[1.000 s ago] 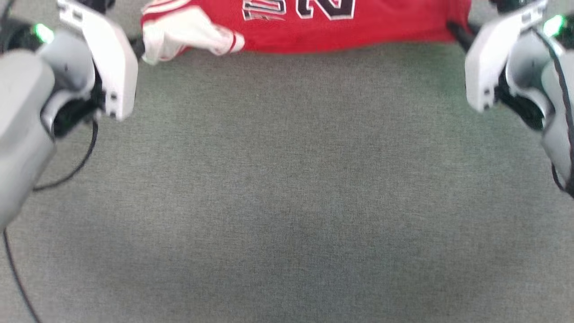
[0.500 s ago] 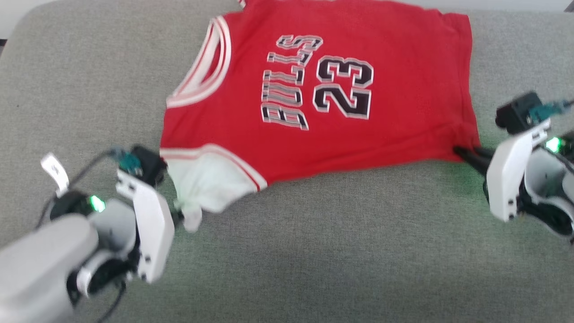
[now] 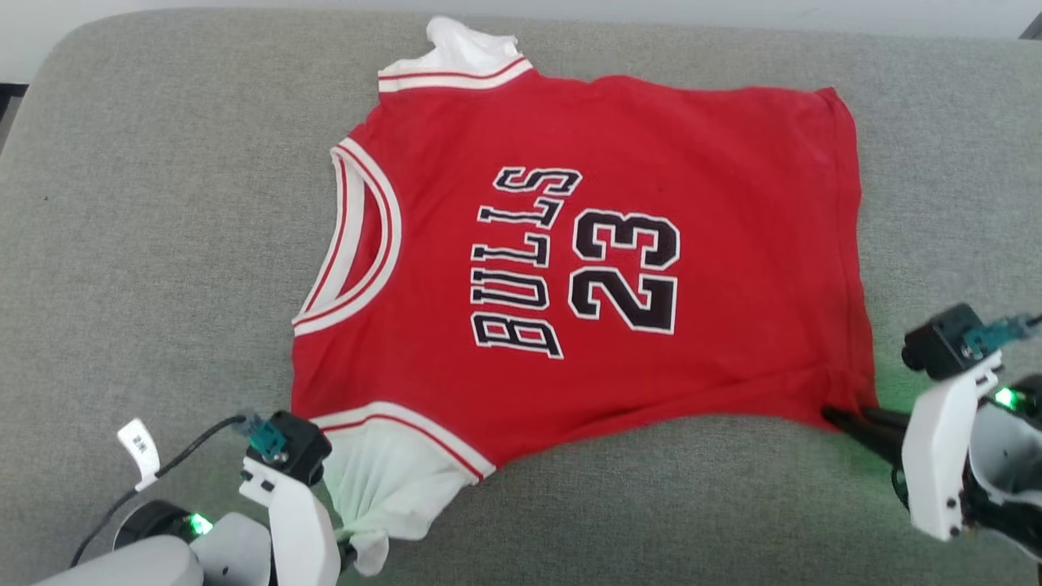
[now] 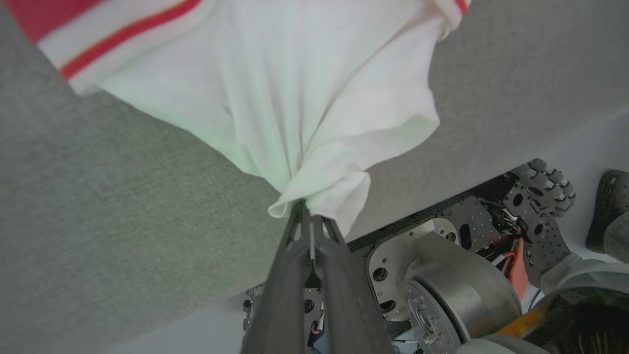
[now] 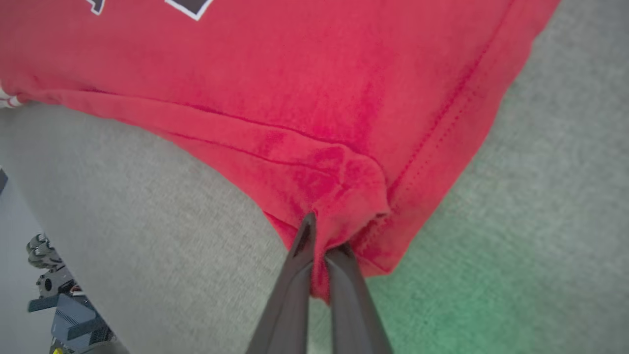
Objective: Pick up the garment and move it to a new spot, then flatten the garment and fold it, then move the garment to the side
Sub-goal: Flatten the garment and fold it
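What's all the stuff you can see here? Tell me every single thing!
jersey: one, red with white sleeves and a black 23, spread on the cushion
cushion: one, grey, under the jersey
cable: one, black, lower left of the head view
tag: one, white, beside that cable
wheeled base: one, grey and black metal, below the cushion's edge
left hand: one, dark fingers, shut on the white sleeve
right hand: one, dark fingers, shut on the red hem corner
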Controlling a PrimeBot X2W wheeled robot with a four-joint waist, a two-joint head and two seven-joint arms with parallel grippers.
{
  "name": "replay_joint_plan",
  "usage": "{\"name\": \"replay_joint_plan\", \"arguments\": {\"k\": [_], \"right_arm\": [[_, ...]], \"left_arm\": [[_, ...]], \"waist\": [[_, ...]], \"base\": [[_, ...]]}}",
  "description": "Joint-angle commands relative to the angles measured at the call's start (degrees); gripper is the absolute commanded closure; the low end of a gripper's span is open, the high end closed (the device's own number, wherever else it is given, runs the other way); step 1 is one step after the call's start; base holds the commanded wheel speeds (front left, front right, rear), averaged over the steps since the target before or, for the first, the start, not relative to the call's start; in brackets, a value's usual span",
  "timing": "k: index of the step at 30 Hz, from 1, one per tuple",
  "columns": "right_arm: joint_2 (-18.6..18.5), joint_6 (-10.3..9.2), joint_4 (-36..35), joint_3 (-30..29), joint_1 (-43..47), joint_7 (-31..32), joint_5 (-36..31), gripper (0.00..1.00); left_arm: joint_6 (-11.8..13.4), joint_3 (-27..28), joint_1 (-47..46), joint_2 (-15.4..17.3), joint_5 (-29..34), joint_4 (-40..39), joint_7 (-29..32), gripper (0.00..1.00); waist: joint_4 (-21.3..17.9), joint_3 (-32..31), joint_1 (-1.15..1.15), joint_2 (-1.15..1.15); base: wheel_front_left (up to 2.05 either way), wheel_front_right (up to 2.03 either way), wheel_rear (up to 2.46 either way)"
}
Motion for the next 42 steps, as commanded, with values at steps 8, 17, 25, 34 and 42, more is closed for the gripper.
{"name": "replay_joint_plan", "arguments": {"k": [8, 17, 25, 34, 42], "right_arm": [[-3.4, -0.02, -7.3, -2.0, 10.3, 4.0, 2.7, 1.0], [-2.4, -0.02, -11.0, -9.0, 14.3, 2.0, 1.9, 1.0], [1.9, -0.02, -11.9, -17.4, 11.8, 3.1, -3.2, 1.0], [10.0, -0.02, -8.4, -22.7, 1.4, 5.9, -12.2, 1.0], [15.0, -0.01, 0.9, -18.2, -6.9, 6.0, -16.3, 1.0]], "left_arm": [[3.7, -0.2, 3.4, 2.4, -2.3, -3.8, 1.5, 1.0], [5.0, 3.1, -1.6, 7.0, 0.3, -8.0, 1.4, 1.0], [1.9, 8.1, -12.8, 9.7, 7.8, -8.0, 2.1, 1.0], [-7.5, 9.4, -24.1, 0.8, 13.0, 6.9, 3.3, 1.0], [-15.1, 7.8, -26.3, -9.0, 11.0, 26.1, 2.9, 1.0]], "waist": [[-0.9, 0.4, 0.0, 0.0], [-2.0, 1.6, 0.0, 0.0], [-3.4, 3.0, 0.0, 0.0], [-4.5, 6.5, 0.0, 0.0], [-4.9, 8.5, 0.0, 0.0]], "base": [[0.0, 0.0, 0.0], [0.0, 0.0, 0.0], [0.0, 0.0, 0.0], [0.0, 0.0, 0.0], [0.0, 0.0, 0.0]]}}
